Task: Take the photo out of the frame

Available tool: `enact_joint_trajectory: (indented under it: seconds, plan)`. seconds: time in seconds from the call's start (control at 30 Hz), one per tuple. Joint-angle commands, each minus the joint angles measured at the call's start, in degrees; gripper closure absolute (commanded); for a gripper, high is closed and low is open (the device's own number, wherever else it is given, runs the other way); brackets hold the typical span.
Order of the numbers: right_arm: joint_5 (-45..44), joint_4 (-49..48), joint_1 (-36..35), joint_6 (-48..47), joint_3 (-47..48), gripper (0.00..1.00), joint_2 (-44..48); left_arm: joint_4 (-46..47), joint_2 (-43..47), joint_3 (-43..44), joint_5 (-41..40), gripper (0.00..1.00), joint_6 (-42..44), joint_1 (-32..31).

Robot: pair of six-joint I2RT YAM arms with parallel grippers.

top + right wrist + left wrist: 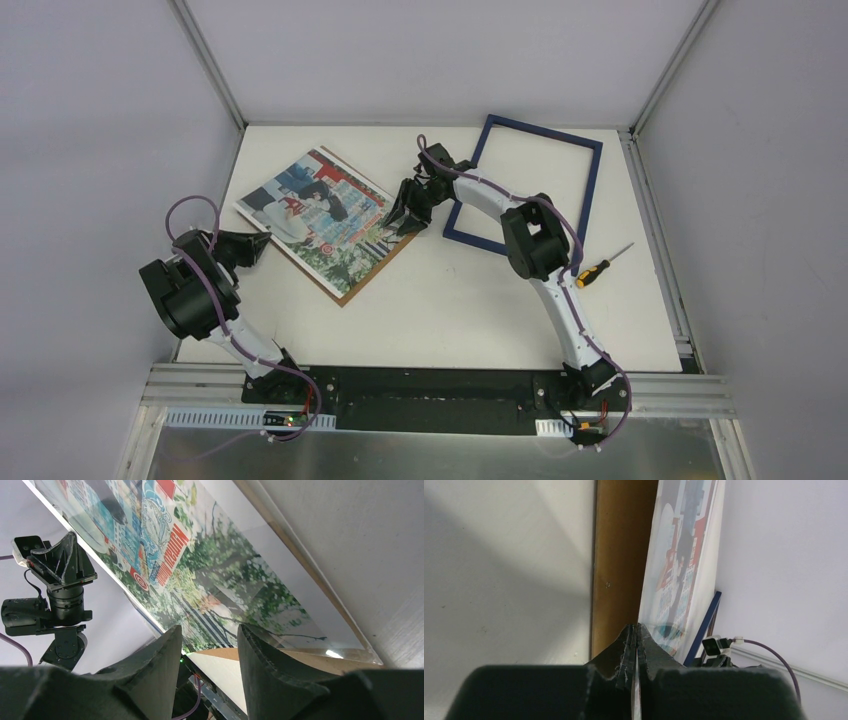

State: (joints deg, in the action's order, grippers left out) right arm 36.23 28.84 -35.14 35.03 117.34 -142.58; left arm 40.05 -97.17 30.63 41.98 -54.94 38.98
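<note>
Top external view has the photo (pixel 320 215) lying on a brown backing board (pixel 343 293) left of the frame (pixel 540 130), the left gripper (pixel 262 248) pinching its edge farthest from the frame, and the right gripper (pixel 405 222) spread apart at its frame-side corner.

A robotics lab cell, not a home or a shop. A white bench (pixel 450 300) stands boxed in by plain pale panels (pixel 100 120) on aluminium posts (pixel 205 60). Along its near edge runs an aluminium rail (pixel 680 390) with a black mounting plate (pixel 430 385) — the left arm (pixel 190 290) and right arm (pixel 545 250) bolted there, trailing purple cables (pixel 190 205) over slotted cable ducting (pixel 250 418) — a bare test rig.
</note>
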Motion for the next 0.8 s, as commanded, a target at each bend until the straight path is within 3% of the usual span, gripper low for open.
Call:
enact_joint_trajectory:
  seconds: [0.0,0.2,0.4,0.57,0.7,0.77]
  plan:
    - [-5.92,4.34,-0.82,-1.78,-0.22,0.51,-3.35,-0.39,0.87,0.73,0.39,1.0,2.06,-0.22]
    - [-5.95,4.83,-1.01,-2.11,-1.19,0.51,-1.4,-17.02,5.22,4.87,-2.37,1.0,8.12,-0.21]
    - [-8.12,8.35,-0.99,-4.02,-2.98,0.5,4.71,-44.58,12.9,13.33,-12.93,1.0,17.27,-0.22]
    - [-11.31,14.16,-0.61,-6.94,-3.64,0.49,10.03,-59.4,15.61,18.72,-19.43,1.0,18.41,-0.22]
    - [-11.61,14.68,-0.04,-8.04,-7.86,0.47,15.02,-62.89,17.01,19.46,-19.26,1.0,18.95,-0.23]
    - [-10.46,13.34,-0.21,-9.64,-9.83,0.42,16.49,-61.32,15.64,18.69,-12.27,1.0,18.96,-0.22]
